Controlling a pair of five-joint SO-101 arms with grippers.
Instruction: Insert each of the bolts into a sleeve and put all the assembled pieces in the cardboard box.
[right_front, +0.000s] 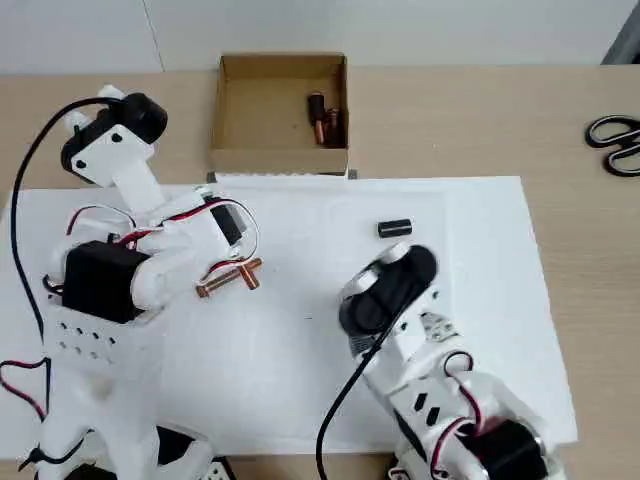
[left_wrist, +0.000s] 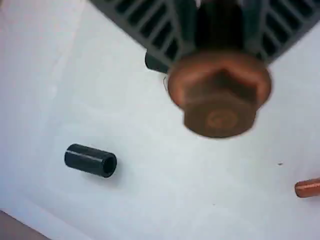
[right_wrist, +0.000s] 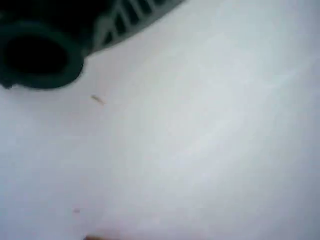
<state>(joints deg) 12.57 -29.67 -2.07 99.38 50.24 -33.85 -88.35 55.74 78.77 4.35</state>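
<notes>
Coppery hex-head bolt in left gripper, black tubular sleeve

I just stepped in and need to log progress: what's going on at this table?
Bolts are being fitted into sleeves and boxed. The left hand grips a copper bolt above the white sheet. The right hand appears to hold a black sleeve, seen end-on. A loose sleeve lies on the sheet, and a few assembled pieces already sit in the cardboard box.
</notes>
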